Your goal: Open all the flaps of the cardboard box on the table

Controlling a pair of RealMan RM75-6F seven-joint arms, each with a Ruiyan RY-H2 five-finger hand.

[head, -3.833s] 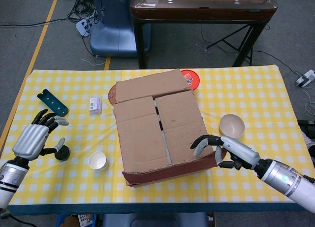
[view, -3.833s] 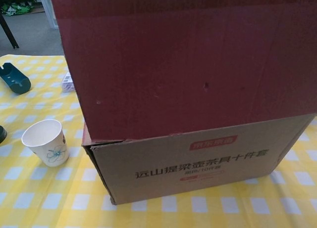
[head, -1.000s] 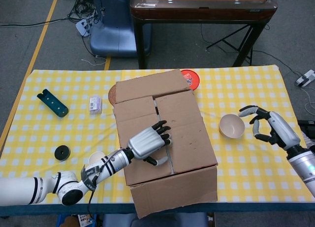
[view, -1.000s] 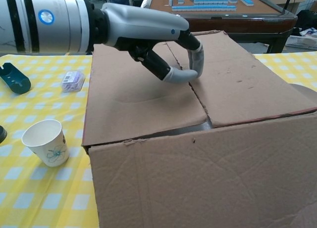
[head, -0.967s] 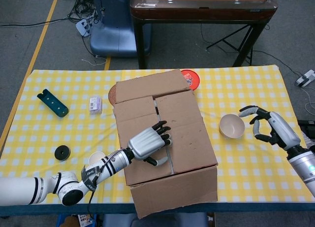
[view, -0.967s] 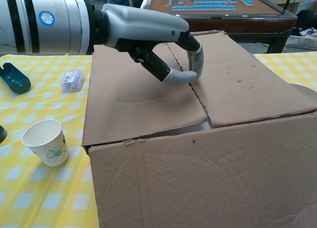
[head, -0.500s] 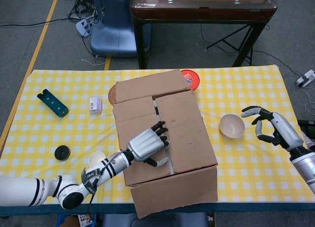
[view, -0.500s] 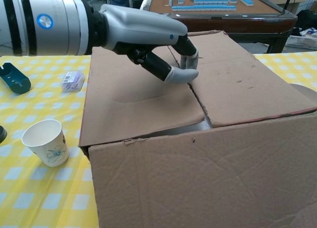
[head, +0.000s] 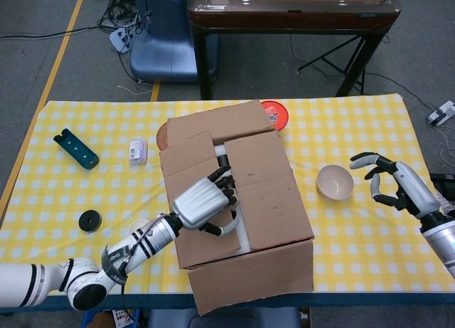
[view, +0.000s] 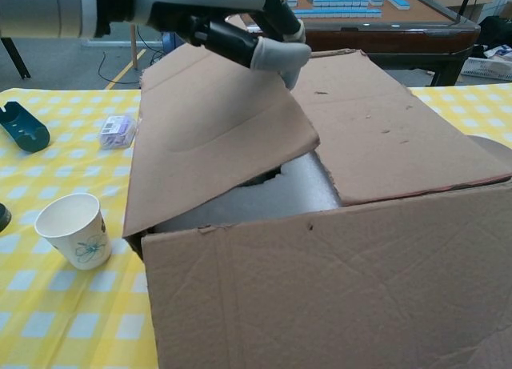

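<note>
The left hand [head: 202, 203] pinches the inner edge of the box's [head: 234, 200] left flap [view: 216, 137], tilting it up so white padding [view: 264, 194] shows beneath its fingers [view: 276, 53], while the right hand [head: 393, 184], loosely curled on nothing, hangs clear beside the bowl [head: 335, 181]

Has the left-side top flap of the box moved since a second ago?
Yes. The left flap, held by the left hand, has swung up off the flat right flap, baring white foam.
</note>
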